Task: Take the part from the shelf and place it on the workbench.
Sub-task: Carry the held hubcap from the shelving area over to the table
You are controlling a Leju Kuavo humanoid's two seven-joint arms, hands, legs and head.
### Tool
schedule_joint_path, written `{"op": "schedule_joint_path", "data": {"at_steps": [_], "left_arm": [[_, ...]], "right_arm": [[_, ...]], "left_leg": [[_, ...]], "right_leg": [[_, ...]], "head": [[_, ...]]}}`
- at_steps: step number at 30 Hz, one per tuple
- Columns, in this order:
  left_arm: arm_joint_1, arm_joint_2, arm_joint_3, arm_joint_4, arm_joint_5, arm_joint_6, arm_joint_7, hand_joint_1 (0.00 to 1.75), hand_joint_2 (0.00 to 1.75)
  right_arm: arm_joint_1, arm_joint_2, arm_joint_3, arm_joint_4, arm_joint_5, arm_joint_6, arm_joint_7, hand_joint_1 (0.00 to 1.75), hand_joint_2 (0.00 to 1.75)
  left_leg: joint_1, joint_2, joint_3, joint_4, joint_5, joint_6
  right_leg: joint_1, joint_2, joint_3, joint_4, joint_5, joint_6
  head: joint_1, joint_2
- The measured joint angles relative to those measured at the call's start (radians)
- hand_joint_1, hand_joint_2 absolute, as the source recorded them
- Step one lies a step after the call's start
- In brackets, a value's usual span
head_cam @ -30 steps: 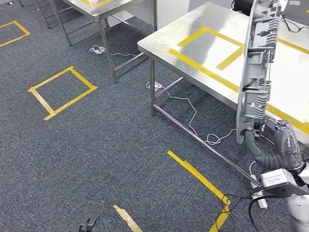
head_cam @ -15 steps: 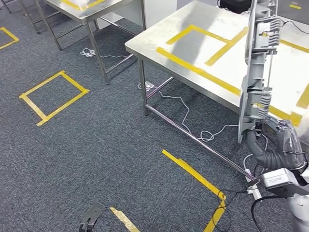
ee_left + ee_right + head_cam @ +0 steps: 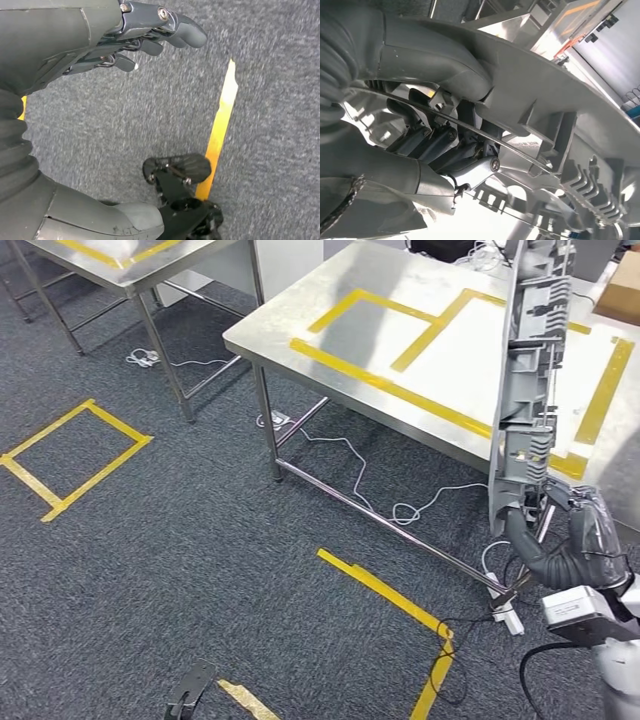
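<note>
Camera swings toward counter [image 3: 362,350]; right hand [image 3: 562,540] fingers [image 3: 429,140] hold part [image 3: 528,390] upright near edge; left hand [image 3: 75,45] fingers loosely extended, holding nothing; placement pending

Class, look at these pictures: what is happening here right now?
The robot's right hand grips a long grey plastic part by its lower end, holding it upright beside the steel workbench marked with yellow tape. The part is not yet set down. The left hand hangs over the carpet with nothing in it.
</note>
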Motion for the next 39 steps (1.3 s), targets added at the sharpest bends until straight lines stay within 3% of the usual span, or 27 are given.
{"op": "schedule_joint_path", "data": {"at_steps": [2,3,5,6,7,8,10,12,16,18,20,21,22,23,25,27,30,32,35,36,37,38,39], "left_arm": [[-0.002,-0.001,-0.003,0.0,0.0,0.0,0.0,0.0,1.75],[-0.003,-0.001,-0.004,0.0,0.0,0.0,0.0,0.0,1.75],[-0.001,-0.001,-0.006,0.0,-0.001,-0.005,0.0,0.0,1.75],[0.0,-0.001,-0.007,0.0,-0.001,-0.012,0.0,0.0,1.75],[0.0,-0.001,-0.008,0.0,0.0,-0.022,0.0,0.0,1.75],[0.0,-0.001,-0.009,0.0,0.0,-0.033,0.0,0.0,1.75],[-0.001,-0.001,-0.012,0.0,0.002,-0.05,0.0,0.0,1.75],[-0.001,0.0,-0.014,0.0,0.004,-0.06,0.0,0.0,1.75],[0.001,0.004,-0.015,0.0,0.007,-0.069,0.0,0.0,1.75],[0.001,0.006,-0.015,0.0,0.008,-0.069,0.001,0.0,1.75],[0.003,0.006,-0.015,0.0,0.008,-0.068,0.002,0.0,1.75],[0.004,0.006,-0.015,0.0,0.008,-0.068,0.003,0.0,1.75],[0.005,0.006,-0.015,0.0,0.008,-0.068,0.004,0.0,1.75],[0.005,0.006,-0.015,0.0,0.008,-0.067,0.004,0.0,1.75],[0.004,0.008,-0.015,0.0,0.008,-0.067,0.004,0.0,1.75],[0.002,0.009,-0.015,0.0,0.008,-0.066,0.005,0.0,1.75],[0.002,0.009,-0.016,0.0,0.007,-0.066,0.007,0.0,1.75],[0.001,0.009,-0.017,0.0,0.005,-0.066,0.007,0.0,1.75],[-0.001,0.009,-0.017,0.0,0.002,-0.065,0.007,0.0,1.75],[0.0,0.009,-0.018,0.0,0.002,-0.065,0.007,0.0,1.75],[0.0,0.009,-0.018,0.0,0.001,-0.065,0.008,0.0,1.75],[0.0,0.009,-0.018,0.0,0.001,-0.065,0.008,0.0,1.75],[0.0,0.009,-0.018,0.0,0.001,-0.065,0.008,0.0,1.75]], "right_arm": [[-0.003,-0.002,0.0,0.001,0.003,-0.001,0.001,1.75,1.75],[-0.004,-0.003,0.0,0.002,0.007,-0.002,0.001,1.75,1.75],[-0.005,-0.003,0.001,0.005,0.017,-0.004,0.004,1.75,1.75],[-0.005,-0.003,0.002,0.007,0.022,-0.006,0.005,1.75,1.75],[-0.005,-0.003,0.002,0.008,0.027,-0.007,0.008,1.75,1.75],[-0.007,-0.003,0.003,0.008,0.032,-0.008,0.01,1.75,1.75],[-0.015,-0.003,0.006,0.01,0.041,-0.009,0.014,1.75,1.75],[-0.023,-0.003,0.01,0.012,0.049,-0.012,0.015,1.75,1.75],[-0.029,-0.003,0.018,0.018,0.058,-0.018,0.015,1.75,1.75],[-0.033,-0.003,0.021,0.019,0.059,-0.02,0.015,1.75,1.75],[-0.035,-0.003,0.024,0.021,0.059,-0.021,0.015,1.75,1.75],[-0.035,-0.003,0.025,0.023,0.06,-0.021,0.015,1.75,1.75],[-0.035,-0.003,0.026,0.025,0.06,-0.021,0.015,1.75,1.75],[-0.035,-0.003,0.027,0.026,0.06,-0.021,0.015,1.75,1.75],[-0.036,-0.003,0.028,0.027,0.06,-0.021,0.015,1.75,1.75],[-0.038,-0.003,0.029,0.028,0.06,-0.022,0.015,1.75,1.75],[-0.041,-0.003,0.032,0.031,0.061,-0.022,0.015,1.75,1.75],[-0.044,-0.004,0.034,0.034,0.061,-0.022,0.015,1.75,1.75],[-0.05,-0.004,0.035,0.041,0.061,-0.022,0.015,1.75,1.75],[-0.05,-0.004,0.036,0.044,0.061,-0.022,0.015,1.75,1.75],[-0.05,-0.004,0.037,0.047,0.061,-0.022,0.015,1.75,1.75],[-0.05,-0.004,0.037,0.048,0.061,-0.022,0.015,1.75,1.75],[-0.051,-0.004,0.038,0.049,0.061,-0.022,0.015,1.75,1.75]], "left_leg": [[0.004,0.012,0.003,-0.01,0.006,0.01],[0.004,0.017,0.004,-0.011,0.007,0.013],[0.003,0.026,0.002,-0.011,0.007,0.014],[0.003,0.03,0.002,-0.01,0.007,0.014],[0.003,0.033,0.003,-0.01,0.007,0.013],[0.003,0.034,0.004,-0.009,0.006,0.012],[0.002,0.035,0.004,-0.006,0.003,0.007],[-0.002,0.035,0.0,-0.002,0.002,-0.001],[-0.002,0.036,-0.007,0.015,-0.01,-0.019],[0.001,0.035,-0.043,0.1,-0.063,-0.029],[0.003,0.035,-0.104,0.237,-0.124,-0.034],[0.003,0.035,-0.126,0.283,-0.136,-0.035],[0.003,0.035,-0.132,0.295,-0.129,-0.035],[0.003,0.035,-0.12,0.266,-0.102,-0.033],[0.002,0.032,-0.058,0.129,-0.028,-0.025],[0.0,0.029,-0.012,0.024,0.005,-0.019],[0.0,0.03,-0.008,0.001,0.005,-0.009],[0.003,0.031,-0.006,-0.006,0.01,0.002],[0.004,0.032,-0.006,-0.009,0.012,0.01],[0.004,0.032,-0.006,-0.009,0.011,0.01],[0.003,0.033,-0.005,-0.009,0.011,0.01],[0.004,0.032,-0.004,-0.009,0.01,0.01],[0.004,0.032,-0.001,-0.008,0.009,0.009]], "right_leg": [[0.002,-0.029,-0.026,0.05,-0.034,0.007],[0.003,-0.047,-0.053,0.106,-0.064,0.009],[0.003,-0.061,-0.114,0.24,-0.119,0.014],[0.002,-0.063,-0.13,0.275,-0.125,0.016],[0.002,-0.064,-0.127,0.271,-0.111,0.018],[0.001,-0.065,-0.102,0.224,-0.081,0.018],[0.002,-0.075,-0.024,0.077,-0.023,0.015],[0.004,-0.081,0.02,-0.003,-0.007,0.008],[0.003,-0.076,0.021,-0.008,-0.005,-0.013],[0.0,-0.076,0.023,-0.011,-0.002,-0.024],[0.0,-0.075,0.023,-0.011,-0.003,-0.027],[0.001,-0.073,0.023,-0.011,-0.003,-0.028],[0.001,-0.071,0.024,-0.011,-0.004,-0.028],[0.001,-0.069,0.024,-0.01,-0.004,-0.028],[0.002,-0.065,0.027,-0.009,-0.005,-0.025],[0.005,-0.062,0.024,-0.006,-0.006,-0.018],[0.005,-0.062,0.015,-0.007,-0.005,-0.003],[0.003,-0.064,-0.002,0.024,-0.031,0.006],[0.003,-0.066,-0.089,0.207,-0.117,0.012],[0.003,-0.066,-0.115,0.261,-0.132,0.014],[0.003,-0.066,-0.126,0.279,-0.126,0.015],[0.003,-0.067,-0.116,0.255,-0.102,0.014],[0.003,-0.068,-0.088,0.196,-0.065,0.013]], "head": [[0.005,0.0],[0.007,0.0],[0.009,0.0],[0.009,0.0],[0.009,0.0],[0.009,0.0],[0.01,0.0],[0.009,0.0],[0.006,0.0],[0.003,0.0],[0.0,0.0],[0.0,0.0],[0.0,0.0],[0.0,0.0],[0.001,0.0],[0.001,0.0],[0.001,0.0],[0.004,0.0],[0.006,0.0],[0.006,0.0],[0.006,0.0],[0.006,0.0],[0.006,0.0]]}}
